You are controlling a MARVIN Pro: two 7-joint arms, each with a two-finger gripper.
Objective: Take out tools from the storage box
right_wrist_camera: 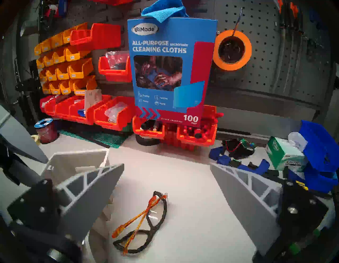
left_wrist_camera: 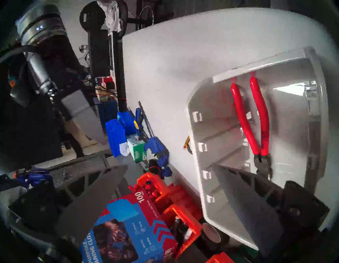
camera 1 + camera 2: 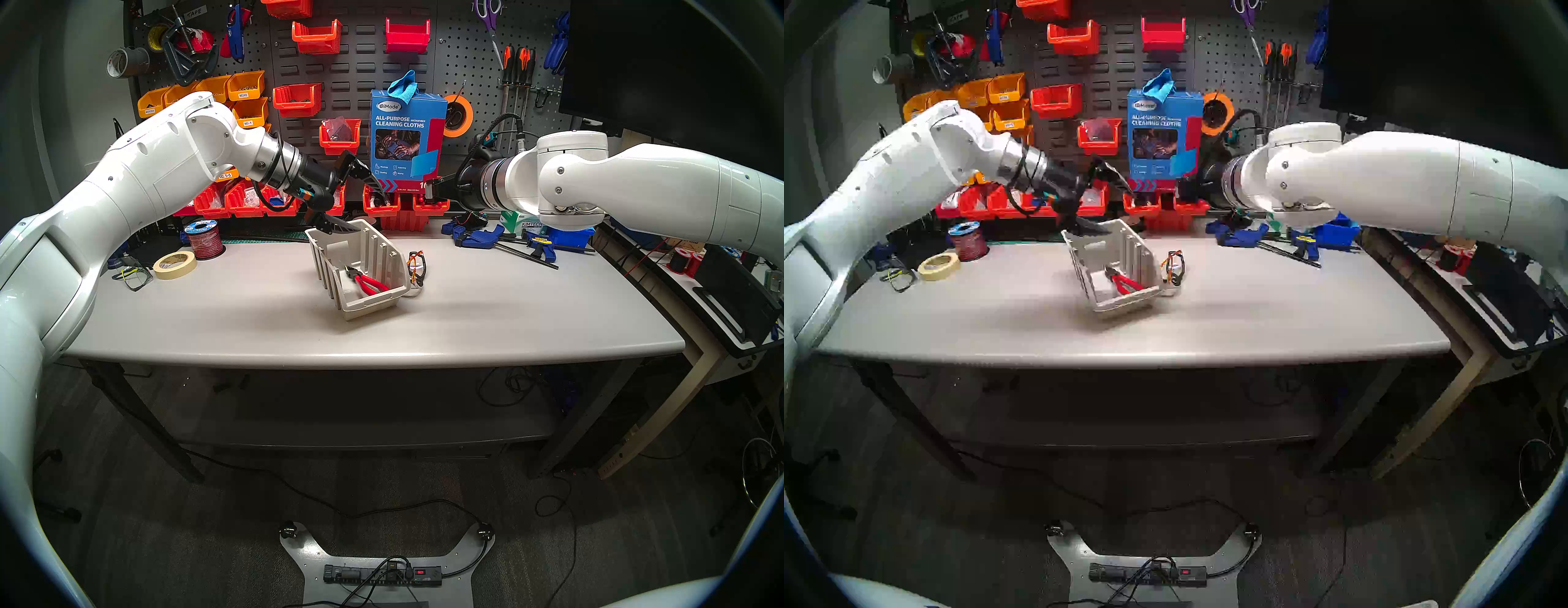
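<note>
- Head view: left tool (image 3: pixel 354 199) spread wide, empty, hovering at the far rim of the beige storage box (image 3: pixel 384 303) on the surface (image 3: pixel 509 314).
- Below and ahead of that tool: red-handled pliers (image 3: pixel 368 282) lying inside the box.
- Right tool (image 1: pixel 167 185) spread, empty, held above the surface.
- Beneath it, just beside the box: folded safety glasses (image 1: pixel 146 222), outside on the surface.

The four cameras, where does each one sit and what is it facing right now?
Head stereo left: head height, facing the table; both arms show.
Head stereo right: nearly the same picture.
Left wrist: above the storage box, facing the pliers; own fingers show.
Right wrist: facing the pegboard; safety glasses between open fingers.
Both wrists share the cleaning cloths box.
</note>
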